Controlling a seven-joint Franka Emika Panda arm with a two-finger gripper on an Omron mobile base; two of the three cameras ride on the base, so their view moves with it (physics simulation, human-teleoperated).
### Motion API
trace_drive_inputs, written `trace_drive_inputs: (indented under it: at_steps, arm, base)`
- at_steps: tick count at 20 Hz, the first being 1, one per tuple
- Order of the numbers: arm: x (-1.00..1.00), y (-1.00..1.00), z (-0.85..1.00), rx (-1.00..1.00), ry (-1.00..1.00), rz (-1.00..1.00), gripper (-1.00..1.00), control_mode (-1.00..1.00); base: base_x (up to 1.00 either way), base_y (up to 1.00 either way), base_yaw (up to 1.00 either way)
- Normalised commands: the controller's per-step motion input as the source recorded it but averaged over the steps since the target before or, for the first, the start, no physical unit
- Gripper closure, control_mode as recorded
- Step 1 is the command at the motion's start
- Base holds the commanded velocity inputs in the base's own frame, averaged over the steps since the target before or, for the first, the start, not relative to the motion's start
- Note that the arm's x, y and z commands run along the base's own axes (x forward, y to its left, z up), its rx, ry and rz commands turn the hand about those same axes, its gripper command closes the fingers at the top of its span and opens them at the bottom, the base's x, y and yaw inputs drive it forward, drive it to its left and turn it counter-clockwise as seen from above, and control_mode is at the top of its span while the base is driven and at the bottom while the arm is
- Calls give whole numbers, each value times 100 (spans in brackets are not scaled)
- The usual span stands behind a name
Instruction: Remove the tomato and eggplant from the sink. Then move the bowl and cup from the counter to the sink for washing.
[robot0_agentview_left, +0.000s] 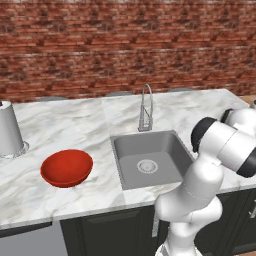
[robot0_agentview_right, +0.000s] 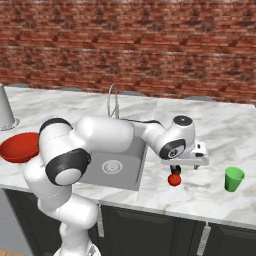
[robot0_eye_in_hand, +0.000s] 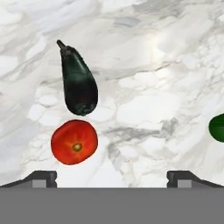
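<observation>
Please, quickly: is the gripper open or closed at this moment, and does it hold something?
Gripper: open, holding nothing; the tomato and eggplant lie on the counter below it.

We see the tomato (robot0_eye_in_hand: 74, 142) just beside the eggplant (robot0_eye_in_hand: 78, 83) on the table (robot0_eye_in_hand: 166, 65), right of the sink (robot0_agentview_right: 112, 172).

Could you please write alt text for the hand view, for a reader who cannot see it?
A red tomato and a dark eggplant lie close together on the white marble counter, below open jaws. A green cup peeks in at the right edge.
</observation>
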Motion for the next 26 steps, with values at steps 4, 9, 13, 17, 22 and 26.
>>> trace_drive_inputs:
  at_steps: [4,9,13,17,22,26]
  arm:
    - [-8,-13,11,-5,0,-8,-100,-100]
    - [0,-18,16,-5,0,-7,-100,-100]
    - [0,-15,21,-4,0,-5,-100,-100]
    - [0,-18,12,-4,0,-5,-100,-100]
    - [0,-21,7,-1,0,-2,-100,-100]
    - [0,-22,6,0,0,0,-100,-100]
  base:
    - [0,0,0]
    - [0,0,0]
    - [0,0,0]
    - [0,0,0]
    - [0,0,0]
    - [0,0,0]
